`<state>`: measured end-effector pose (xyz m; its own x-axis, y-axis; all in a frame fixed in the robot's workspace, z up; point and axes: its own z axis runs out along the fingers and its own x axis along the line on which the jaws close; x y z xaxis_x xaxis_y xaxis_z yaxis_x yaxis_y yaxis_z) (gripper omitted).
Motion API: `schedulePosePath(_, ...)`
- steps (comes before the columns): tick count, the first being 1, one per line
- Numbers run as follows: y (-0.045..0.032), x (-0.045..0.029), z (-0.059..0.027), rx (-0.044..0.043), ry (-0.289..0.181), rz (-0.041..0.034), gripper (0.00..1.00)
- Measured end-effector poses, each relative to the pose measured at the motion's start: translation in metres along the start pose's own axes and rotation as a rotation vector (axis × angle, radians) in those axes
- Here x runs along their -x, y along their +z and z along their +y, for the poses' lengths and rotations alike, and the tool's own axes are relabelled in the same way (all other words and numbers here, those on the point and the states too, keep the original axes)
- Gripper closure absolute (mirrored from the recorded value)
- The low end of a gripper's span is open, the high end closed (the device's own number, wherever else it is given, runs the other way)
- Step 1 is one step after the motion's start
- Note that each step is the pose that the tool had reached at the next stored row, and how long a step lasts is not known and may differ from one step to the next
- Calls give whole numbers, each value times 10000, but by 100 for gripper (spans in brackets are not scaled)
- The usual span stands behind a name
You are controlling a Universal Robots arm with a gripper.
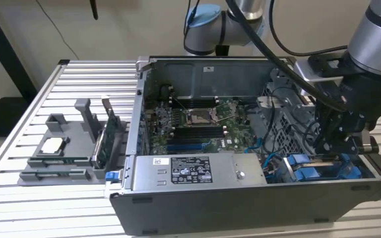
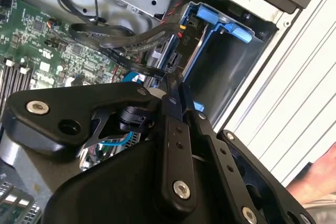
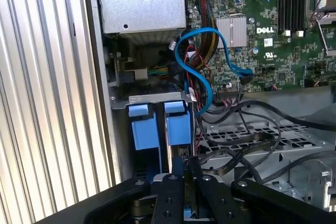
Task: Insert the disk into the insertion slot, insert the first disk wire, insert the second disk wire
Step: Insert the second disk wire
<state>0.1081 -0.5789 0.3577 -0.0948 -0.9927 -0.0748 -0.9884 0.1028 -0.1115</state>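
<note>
My gripper (image 1: 327, 148) reaches down into the open computer case at the exterior view's right front corner. Its fingers are shut together in both wrist views (image 2: 173, 85) (image 3: 185, 169). They pinch the end of a black flat disk wire (image 2: 144, 70). Just beyond the fingertips, the disk's bright blue frame (image 2: 210, 18) (image 3: 178, 127) (image 1: 309, 168) stands upright in the dark grey insertion slot (image 2: 231, 61). A second black wire (image 2: 121, 43) loops across to the disk's back edge, where red and yellow leads also end. The disk's label is hidden.
A grey metal box with a sticker (image 1: 194, 171) fills the case front, with the green board (image 1: 197, 124) behind it. A blue cable (image 3: 210, 66) arcs near the bay. A grey parts holder (image 1: 65, 148) sits on the slatted table (image 1: 78, 79). A hand (image 2: 317, 179) shows outside the case.
</note>
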Motion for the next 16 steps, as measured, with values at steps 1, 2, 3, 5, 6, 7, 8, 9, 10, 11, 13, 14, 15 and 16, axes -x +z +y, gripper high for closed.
schedulePosePath(1, 0, 0, 0, 1, 0, 1, 84)
schedulePosePath(2, 0, 0, 0, 2, -1, 1, 84)
schedulePosePath(3, 2, 0, 0, 2, 0, 1, 84)
schedulePosePath(5, 14, 0, -2, 12, -1, -1, 84)
schedulePosePath(6, 21, 0, -7, 21, -1, 0, 84)
schedulePosePath(7, 29, 0, -13, 36, 1, 2, 84)
schedulePosePath(8, 36, 1, -21, 52, 3, 3, 84)
schedulePosePath(9, 45, 1, -29, 71, 4, 3, 84)
schedulePosePath(10, 55, 2, -39, 94, 7, 3, 84)
schedulePosePath(11, 65, 2, -51, 117, 8, 5, 84)
schedulePosePath(13, 95, 4, -82, 171, 11, 5, 84)
schedulePosePath(14, 103, 5, -85, 186, 13, 4, 84)
schedulePosePath(15, 108, 6, -85, 198, 14, 4, 84)
schedulePosePath(16, 113, 7, -83, 208, 17, -1, 84)
